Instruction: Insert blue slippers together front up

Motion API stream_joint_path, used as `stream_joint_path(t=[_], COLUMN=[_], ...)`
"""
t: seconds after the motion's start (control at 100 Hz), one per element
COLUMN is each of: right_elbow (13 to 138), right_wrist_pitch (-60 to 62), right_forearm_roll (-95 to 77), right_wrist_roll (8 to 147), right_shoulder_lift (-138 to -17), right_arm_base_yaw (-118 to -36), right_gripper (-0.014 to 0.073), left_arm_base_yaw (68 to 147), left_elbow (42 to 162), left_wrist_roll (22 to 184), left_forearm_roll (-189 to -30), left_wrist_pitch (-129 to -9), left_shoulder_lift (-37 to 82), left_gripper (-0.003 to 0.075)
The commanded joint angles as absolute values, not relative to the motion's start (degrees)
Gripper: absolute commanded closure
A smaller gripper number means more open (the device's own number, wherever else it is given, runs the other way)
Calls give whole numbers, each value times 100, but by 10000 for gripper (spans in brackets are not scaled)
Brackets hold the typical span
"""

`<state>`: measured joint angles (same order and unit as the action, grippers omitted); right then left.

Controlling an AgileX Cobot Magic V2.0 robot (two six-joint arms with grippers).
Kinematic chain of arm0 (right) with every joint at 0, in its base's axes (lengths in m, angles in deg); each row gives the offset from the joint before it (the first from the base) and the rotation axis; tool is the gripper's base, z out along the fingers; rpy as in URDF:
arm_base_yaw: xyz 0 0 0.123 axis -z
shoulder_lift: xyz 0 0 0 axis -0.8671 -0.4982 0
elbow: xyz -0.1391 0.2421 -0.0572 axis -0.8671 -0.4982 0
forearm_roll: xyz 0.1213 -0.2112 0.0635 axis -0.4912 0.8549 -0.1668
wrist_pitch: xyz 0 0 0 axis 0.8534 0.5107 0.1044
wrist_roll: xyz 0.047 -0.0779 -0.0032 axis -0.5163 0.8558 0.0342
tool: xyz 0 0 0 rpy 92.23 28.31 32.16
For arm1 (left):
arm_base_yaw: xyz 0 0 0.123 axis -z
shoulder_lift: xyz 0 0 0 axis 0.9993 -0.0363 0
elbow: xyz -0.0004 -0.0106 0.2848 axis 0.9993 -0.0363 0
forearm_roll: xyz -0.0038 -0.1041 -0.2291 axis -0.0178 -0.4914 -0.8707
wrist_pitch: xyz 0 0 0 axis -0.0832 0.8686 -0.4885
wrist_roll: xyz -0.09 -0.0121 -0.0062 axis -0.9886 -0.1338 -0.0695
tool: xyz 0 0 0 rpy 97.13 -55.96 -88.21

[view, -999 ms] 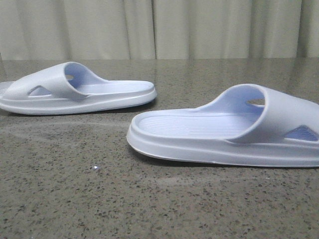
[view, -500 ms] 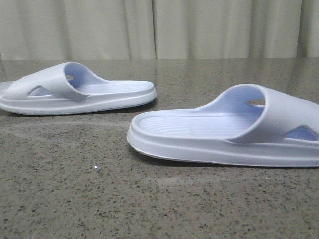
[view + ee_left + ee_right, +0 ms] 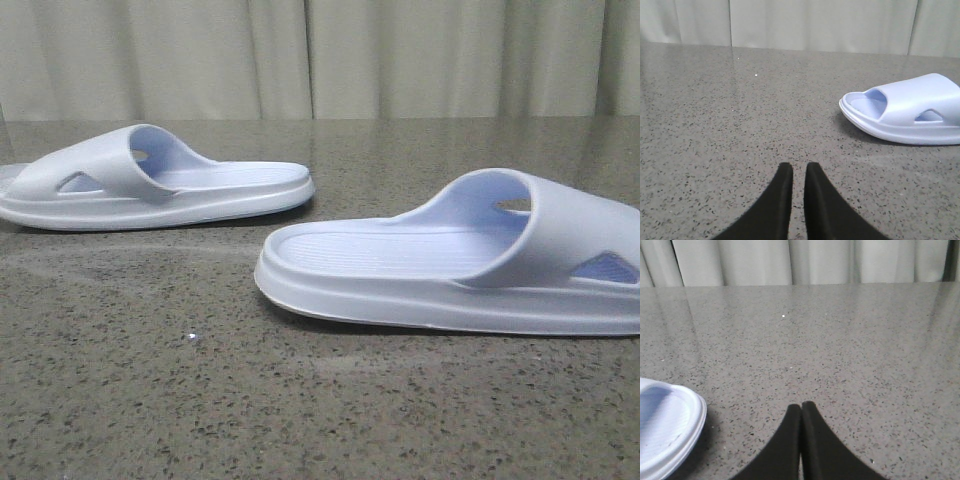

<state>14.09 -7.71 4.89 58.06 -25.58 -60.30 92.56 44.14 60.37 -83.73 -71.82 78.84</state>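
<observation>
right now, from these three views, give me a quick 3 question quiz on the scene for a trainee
1. True or false: the two blue slippers, the left slipper and the right slipper, are already nested together.
2. Multiple choice: the right slipper's strap end points toward the front view's A) left B) right C) camera.
3. Fill in: the right gripper has its fingertips ____ and holds nothing.

Key
1. False: they lie apart, soles down, on the speckled table.
2. B: its open heel end faces left.
3. Touching, so it is shut. The left gripper shows a narrow gap and is also empty.
</observation>
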Motion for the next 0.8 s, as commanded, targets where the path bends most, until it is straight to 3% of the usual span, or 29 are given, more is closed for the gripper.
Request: stream_joint_path(t=[0.0,0.19,0.64,0.79], right_elbow=[1298,1298,1327,1699], right_wrist_pitch=[-1332,-1344,-1474,-1260], right_forearm_roll=[511,106,-2479,-2487], right_wrist_roll=[5809,5809,5809,5809], right_shoulder_lift=[-2610,-2610,-2610,-2610], right_arm_base_yaw=[-6029,-6029,-6029,-6029], right_gripper=[693,693,693,670], left_arm_base_yaw=[9238,9238,9238,9238], left_elbow=[4369,4369,4421,4741], left_wrist_roll=[5975,5975,5975,5975], left_forearm_roll=[-8399,-8648,-11854,-11805], left_wrist_pitch=[-7718,-7830,-8530,-8289], left_shoulder_lift=[7830,7830,7830,7747], left_gripper=[705,705,705,705])
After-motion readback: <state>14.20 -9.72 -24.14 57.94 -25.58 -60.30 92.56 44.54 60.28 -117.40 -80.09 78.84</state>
